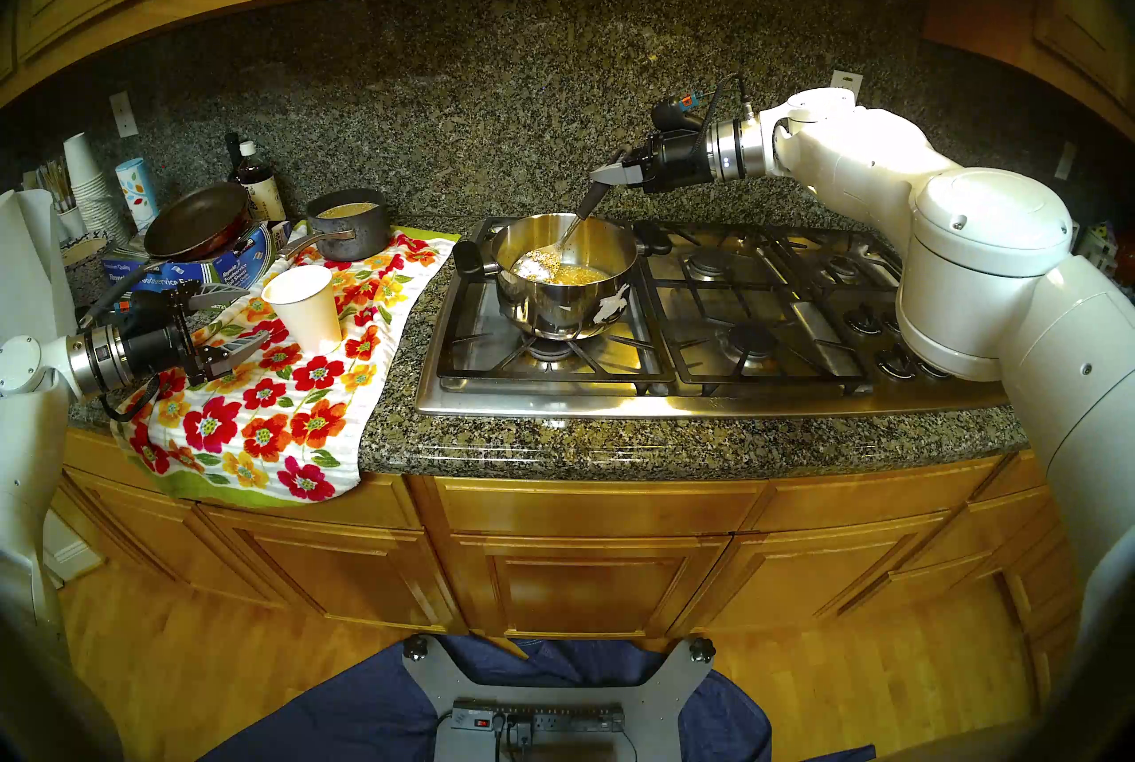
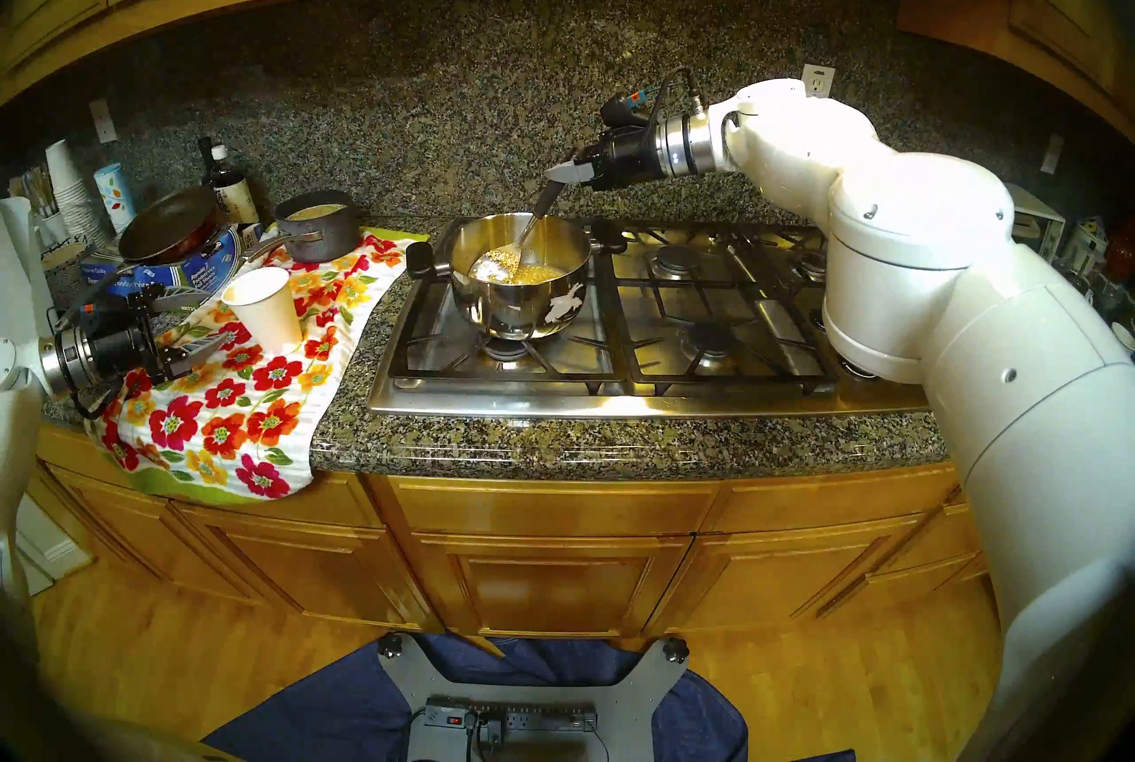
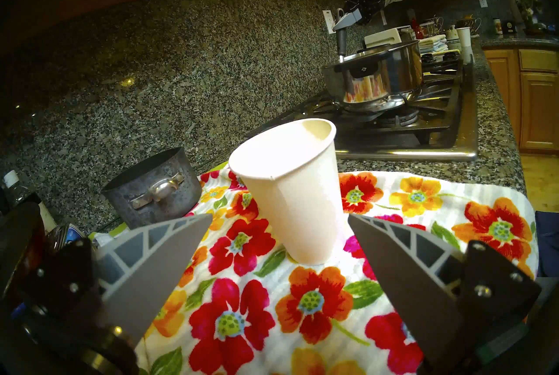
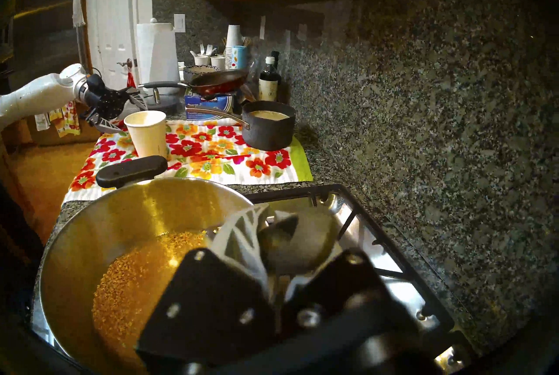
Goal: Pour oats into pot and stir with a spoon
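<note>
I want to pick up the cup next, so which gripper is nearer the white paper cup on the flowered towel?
Left. The left gripper hangs open just beside the white paper cup, apart from it. The right gripper is over the shiny steel pot, shut on the black-handled spoon.

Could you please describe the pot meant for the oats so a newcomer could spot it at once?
Find the stove; the pot sits on its front-left burner. Unlike the dark saucepan on the floral towel, it is shiny steel with a torn white sticker.
</note>
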Controlling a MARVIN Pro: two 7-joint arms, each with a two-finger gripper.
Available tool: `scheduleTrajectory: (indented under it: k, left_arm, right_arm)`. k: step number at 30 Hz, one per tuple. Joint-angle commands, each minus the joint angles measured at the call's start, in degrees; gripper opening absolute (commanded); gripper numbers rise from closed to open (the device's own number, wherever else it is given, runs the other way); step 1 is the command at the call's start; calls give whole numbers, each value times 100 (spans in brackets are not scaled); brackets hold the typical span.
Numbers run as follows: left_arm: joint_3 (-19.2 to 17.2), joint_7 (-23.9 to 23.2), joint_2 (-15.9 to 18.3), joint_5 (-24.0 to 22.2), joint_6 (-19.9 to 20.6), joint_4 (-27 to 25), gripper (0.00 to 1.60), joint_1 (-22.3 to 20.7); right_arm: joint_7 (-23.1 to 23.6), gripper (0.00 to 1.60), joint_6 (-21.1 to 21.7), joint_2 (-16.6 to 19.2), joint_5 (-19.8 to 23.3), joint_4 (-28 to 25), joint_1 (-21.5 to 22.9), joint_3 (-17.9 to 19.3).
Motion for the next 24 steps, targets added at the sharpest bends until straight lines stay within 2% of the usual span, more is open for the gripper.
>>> scheduleTrajectory:
  k: [1, 24]
  left_arm:
    - [-109, 3, 88, -83, 2, -80, 160, -135]
    - [-104, 8, 89, -72, -2, -78, 160, -133]
  right_arm:
    - [-240, 0, 52, -75, -13, 45, -140, -24]
    - [-580, 0, 326, 59, 125, 89, -434, -117]
